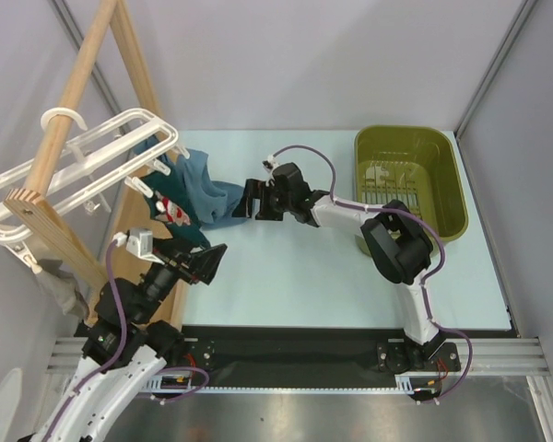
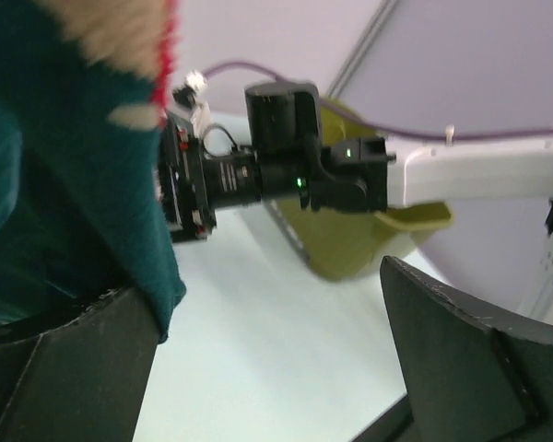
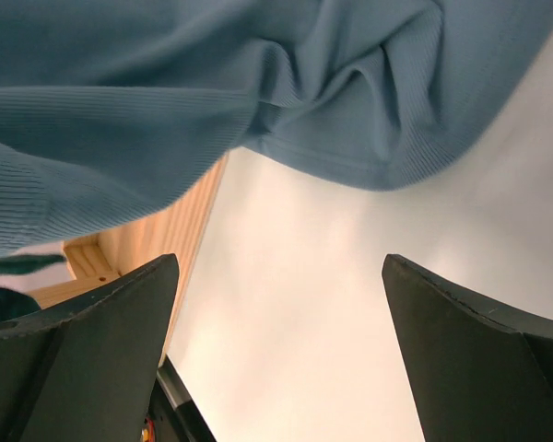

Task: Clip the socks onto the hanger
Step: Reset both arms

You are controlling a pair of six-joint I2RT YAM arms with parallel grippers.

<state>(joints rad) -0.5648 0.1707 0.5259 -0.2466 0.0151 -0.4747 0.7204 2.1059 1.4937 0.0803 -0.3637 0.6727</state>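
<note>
Teal socks (image 1: 192, 189) hang off hanger (image 1: 101, 147); left gripper (image 1: 205, 262), jaws spread, just beside; right gripper (image 1: 252, 200), jaws spread, alongside.

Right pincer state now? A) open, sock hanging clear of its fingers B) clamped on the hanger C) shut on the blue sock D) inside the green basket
A: in the right wrist view the right pincer stands wide open, with bare table between its fingers. The steel-blue sock hangs beyond them, untouched.
</note>
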